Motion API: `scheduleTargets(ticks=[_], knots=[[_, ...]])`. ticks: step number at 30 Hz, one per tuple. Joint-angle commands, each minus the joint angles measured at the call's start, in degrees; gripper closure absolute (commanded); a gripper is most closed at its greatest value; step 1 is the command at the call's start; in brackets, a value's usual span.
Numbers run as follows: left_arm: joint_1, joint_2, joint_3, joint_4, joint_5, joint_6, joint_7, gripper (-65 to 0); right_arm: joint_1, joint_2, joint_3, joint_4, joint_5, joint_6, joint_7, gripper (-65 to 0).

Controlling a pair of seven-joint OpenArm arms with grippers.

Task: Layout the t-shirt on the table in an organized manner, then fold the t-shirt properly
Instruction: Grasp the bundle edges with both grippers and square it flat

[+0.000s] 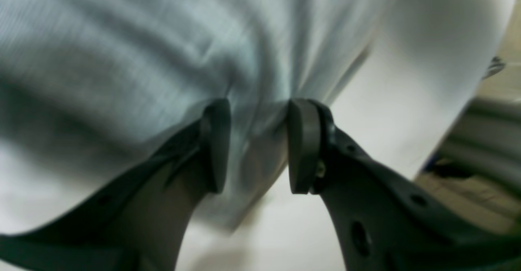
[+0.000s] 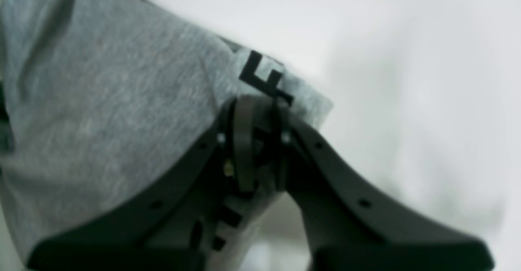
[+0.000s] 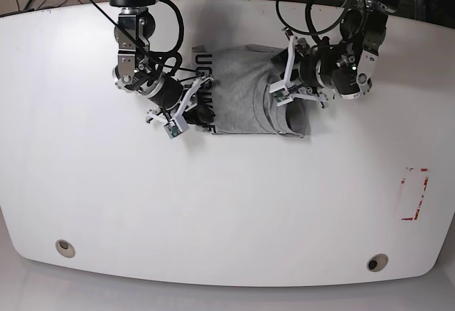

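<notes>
The heather-grey t-shirt (image 3: 238,90) lies bunched at the far middle of the white table (image 3: 227,204), with black lettering along its left edge. My right gripper (image 3: 186,108) is at that left edge. In the right wrist view it (image 2: 261,100) is shut on the lettered edge of the t-shirt (image 2: 101,100). My left gripper (image 3: 284,92) is at the shirt's right side. In the left wrist view it (image 1: 259,104) has a thick bunch of the t-shirt (image 1: 122,59) between its jaws, and creases run into them. That view is blurred.
A red-marked rectangle (image 3: 414,193) sits near the table's right edge. Two grommet holes (image 3: 65,248) (image 3: 377,262) are near the front edge. Cables and both arm bases crowd the far edge behind the shirt.
</notes>
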Motion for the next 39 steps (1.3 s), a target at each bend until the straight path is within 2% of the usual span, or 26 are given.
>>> scheduleTargets(ticks=[1,5,11,18,23,28,34,39], knots=[[-2.3,-1.6,-0.2,0.8,-0.4,-0.1,-1.2,-21.8,-0.9,1.1,0.9,0.6,-0.8,-0.1,-1.2,-6.5],[-3.9,-2.7,0.0,-0.1,-0.4,-0.1,-2.8,-21.8,-3.3,1.3,2.9,3.3,-0.8,-0.1,-1.2,-6.5],[-8.3,-2.6,0.9,-7.6,-0.3,-0.1,-5.9,-21.8,-8.2,1.4,4.4,7.7,-0.8,-0.1,-1.2,-6.5],[-16.1,-2.6,11.3,-17.7,-0.5,-0.1,-11.4,-21.8,-14.0,0.9,6.7,12.4,-0.8,-0.1,-1.3,-6.5],[-19.4,-2.5,15.0,-18.2,-0.6,-0.1,-13.2,-21.8,-16.2,-0.9,6.9,16.5,-0.8,-0.1,-1.5,-6.5],[-21.6,-2.4,13.8,-14.7,-0.6,-0.1,-13.0,-21.8,-16.8,-2.2,6.9,22.6,-0.9,-0.1,-4.1,-6.5],[-20.6,-2.6,7.5,-7.5,-0.6,-0.1,-10.7,-21.8,-16.5,-2.2,6.7,29.8,-0.8,-0.1,-11.0,-6.5],[-16.5,-2.7,1.2,-2.6,-0.6,-0.1,-9.0,-21.8,-14.9,-2.2,6.6,31.2,-1.0,-0.1,-12.0,-6.5]])
